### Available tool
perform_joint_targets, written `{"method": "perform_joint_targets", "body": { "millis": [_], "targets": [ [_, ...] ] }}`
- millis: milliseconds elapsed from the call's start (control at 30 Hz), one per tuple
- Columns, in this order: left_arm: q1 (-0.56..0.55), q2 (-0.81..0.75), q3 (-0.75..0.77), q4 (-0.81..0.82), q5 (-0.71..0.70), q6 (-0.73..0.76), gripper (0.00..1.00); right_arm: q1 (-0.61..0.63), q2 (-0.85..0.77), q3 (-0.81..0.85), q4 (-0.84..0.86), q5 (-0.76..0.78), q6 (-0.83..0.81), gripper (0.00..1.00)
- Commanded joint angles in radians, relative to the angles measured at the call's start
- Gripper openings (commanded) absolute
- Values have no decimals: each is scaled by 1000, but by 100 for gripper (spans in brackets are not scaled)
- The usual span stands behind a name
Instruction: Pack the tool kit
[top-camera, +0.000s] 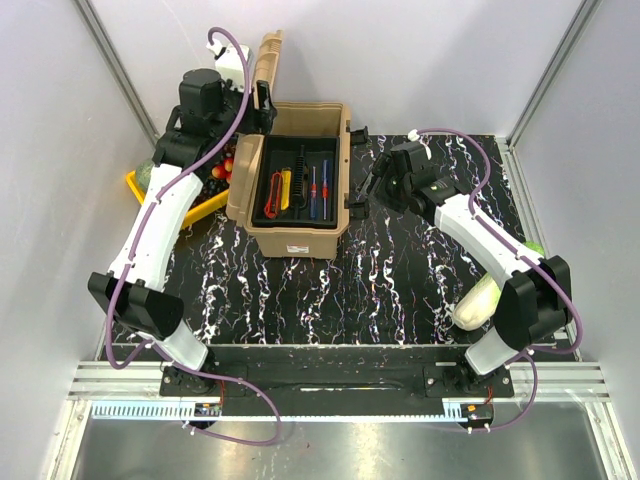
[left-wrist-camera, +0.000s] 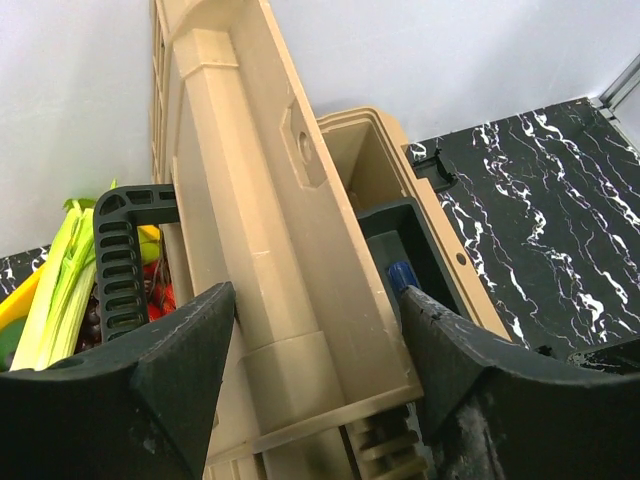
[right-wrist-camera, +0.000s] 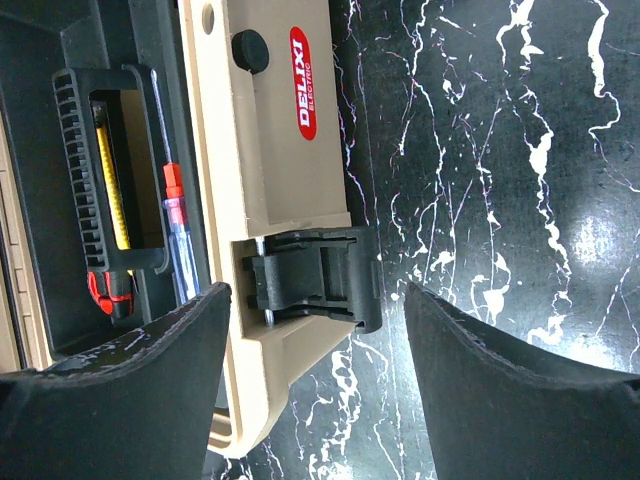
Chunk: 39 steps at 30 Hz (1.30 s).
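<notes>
Straddles ribbed tan lid (left-wrist-camera: 260, 200) with left gripper (left-wrist-camera: 318, 295) spread wide, clamping nothing; hangs right gripper (right-wrist-camera: 318, 290), equally wide and empty, over blocky black latch (right-wrist-camera: 315, 280) on toolbox (right-wrist-camera: 255, 150).

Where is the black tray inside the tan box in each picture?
Top external: the black tray sits inside the open toolbox, above the middle.
Left wrist: only a corner shows, right of centre, past the raised lid.
Right wrist: it fills the far left, with tools in it.
Shared landmark: the toolbox's tan wall, right beside the tray in all three.
</notes>
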<state>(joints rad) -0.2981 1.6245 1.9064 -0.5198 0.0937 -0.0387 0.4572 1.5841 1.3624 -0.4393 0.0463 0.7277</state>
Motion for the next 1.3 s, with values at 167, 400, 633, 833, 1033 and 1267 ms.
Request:
{"method": "perform_joint_targets", "body": {
  "millis": [167,400,633,833,1033,1267],
  "targets": [
    [-22,14,-26,-115,170,-138,70,-3,-58,6,4,38,9,75],
    [-33,18,-1,-95,221,-254,77,-5,-58,15,-4,40,6,75],
    [-35,-20,-50,-13,238,-323,85,-5,-70,41,-74,130,38,74],
    [-36,-61,-113,83,294,-355,88,-5,-124,41,-98,262,21,73],
    [-38,-66,-153,103,324,-368,89,-5,-125,37,-118,297,12,74],
    [-76,-110,-266,124,365,-336,89,-43,-105,-31,-67,141,38,77]
  ]
}}
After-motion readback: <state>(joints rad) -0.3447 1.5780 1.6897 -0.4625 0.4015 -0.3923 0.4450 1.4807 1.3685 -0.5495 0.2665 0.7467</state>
